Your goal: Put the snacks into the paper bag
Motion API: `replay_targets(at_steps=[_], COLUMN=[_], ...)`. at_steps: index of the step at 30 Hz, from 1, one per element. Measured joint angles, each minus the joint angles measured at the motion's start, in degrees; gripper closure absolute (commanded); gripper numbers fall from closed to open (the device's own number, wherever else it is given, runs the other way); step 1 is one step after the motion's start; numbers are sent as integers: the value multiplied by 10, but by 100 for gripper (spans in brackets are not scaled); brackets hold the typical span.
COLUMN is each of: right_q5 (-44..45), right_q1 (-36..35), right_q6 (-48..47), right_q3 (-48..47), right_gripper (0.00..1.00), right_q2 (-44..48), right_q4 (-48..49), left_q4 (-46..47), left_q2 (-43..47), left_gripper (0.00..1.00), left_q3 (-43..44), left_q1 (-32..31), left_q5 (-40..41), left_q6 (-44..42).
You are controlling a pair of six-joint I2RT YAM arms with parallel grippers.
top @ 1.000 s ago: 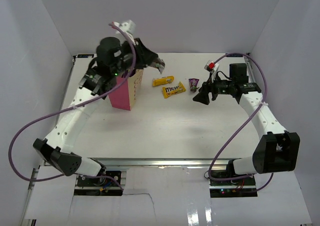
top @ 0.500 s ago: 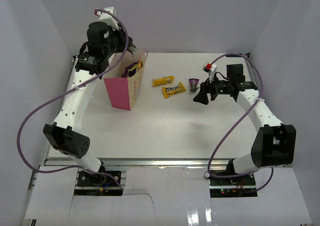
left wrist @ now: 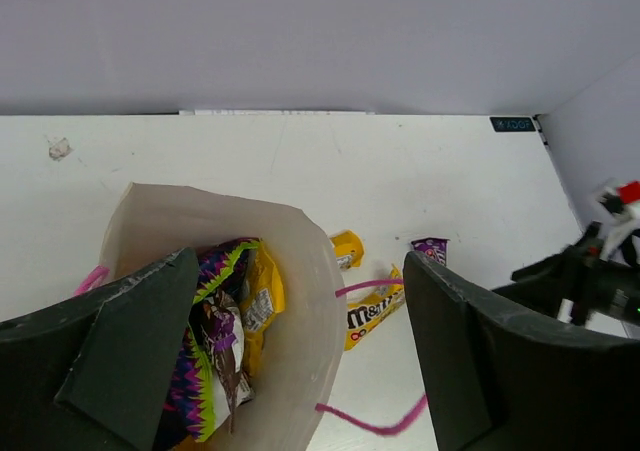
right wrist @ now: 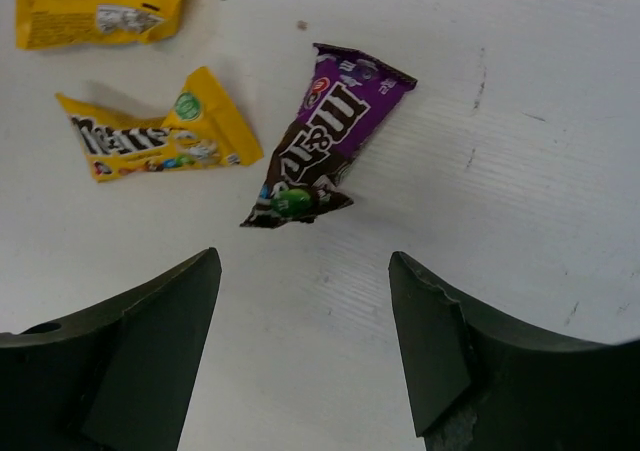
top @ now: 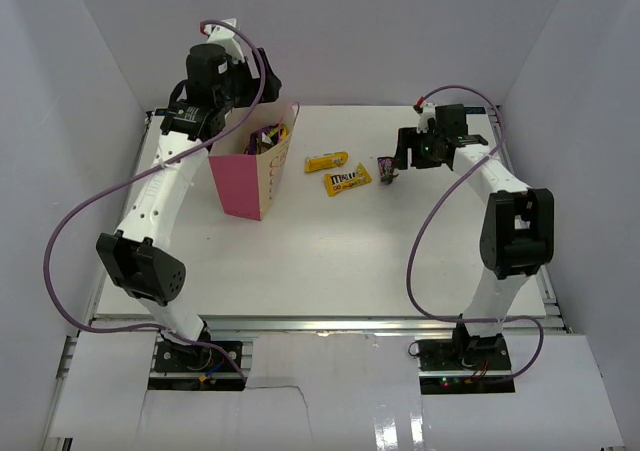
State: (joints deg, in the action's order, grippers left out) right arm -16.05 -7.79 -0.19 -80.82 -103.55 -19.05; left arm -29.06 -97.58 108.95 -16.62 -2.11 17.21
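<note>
We count one paper bag (top: 243,183). On the table (top: 400,251) outside it we count two yellow candy packets, the far packet (top: 327,161) and the near packet (top: 347,179), and one small purple wrapper (top: 387,165). Inside the bag we count one large purple chip bag (left wrist: 218,276) and at least one yellow inner packet (left wrist: 262,296); further contents cannot be counted.

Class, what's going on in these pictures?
Two robot arms are packing snacks into a pink paper bag. The left arm's fingers are open above the bag's mouth, where a purple chip bag and a yellow packet already sit. The right arm's fingers are open over a small purple wrapper lying on the table, beside two yellow packets not yet packed.
</note>
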Motion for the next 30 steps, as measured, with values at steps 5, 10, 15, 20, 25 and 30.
replay_targets(at_steps=[5,10,15,20,25,30], right_q5=[15,7,-10,-20,-25,-80], right_q1=[-1,-10,-19,-21,-19,-11], right_q6=[69,103,117,115,92,16], right_q3=[-61,-78,-83,-84,-33,89], right_gripper=[27,36,56,86,92,92], right_q2=[-96,-152,-183,-186,-146,-26], right_q4=[-1,-2,-6,-4,3,5], left_q4=[11,45,102,163,191,249], left_q2=[87,276,409,428,365,331], left_gripper=[2,2,2,2,2,2], left_q3=[-47,-202,-347,-468,-511,-527], left_q1=[0,0,0,0,-29,-102], left_q5=[-3,-37,-90,-154,-182,-186], left_q6=[8,52,129,212,264,297])
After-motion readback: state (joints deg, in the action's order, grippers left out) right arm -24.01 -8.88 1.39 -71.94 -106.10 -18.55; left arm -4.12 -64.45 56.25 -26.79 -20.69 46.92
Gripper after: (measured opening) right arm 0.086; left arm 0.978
